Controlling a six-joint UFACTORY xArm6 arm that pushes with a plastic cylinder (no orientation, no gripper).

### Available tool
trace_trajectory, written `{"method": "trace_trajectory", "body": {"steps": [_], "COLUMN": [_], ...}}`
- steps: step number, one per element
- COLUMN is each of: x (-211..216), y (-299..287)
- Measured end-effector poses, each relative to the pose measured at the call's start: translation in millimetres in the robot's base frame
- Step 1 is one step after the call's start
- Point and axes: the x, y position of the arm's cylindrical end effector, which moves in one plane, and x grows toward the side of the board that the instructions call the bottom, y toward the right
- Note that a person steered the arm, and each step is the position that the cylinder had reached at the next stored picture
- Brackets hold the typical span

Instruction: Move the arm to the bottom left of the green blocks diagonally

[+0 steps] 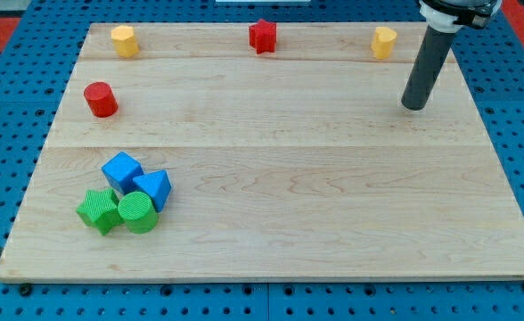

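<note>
Two green blocks lie at the view's lower left of the wooden board: a green star [99,210] and a green cylinder [137,212], touching side by side. Two blue blocks sit just above them: a blue cube [121,170] and a blue triangular block [154,187]. My tip [413,106] is at the view's upper right, far from the green blocks, touching no block. The dark rod rises from it toward the view's top edge.
A red cylinder [100,99] stands at the left. Along the top edge are a yellow block [124,41], a red star [263,36] and a yellow block [384,43] near my rod. The board [289,205] rests on a blue pegboard.
</note>
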Motion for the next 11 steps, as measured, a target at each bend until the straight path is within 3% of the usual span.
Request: {"method": "trace_trajectory", "body": {"steps": [1,4,6,8,10,11], "x": [8,93,112,180,238,245], "y": [-24,-102,-103,-118,-190,-224]}}
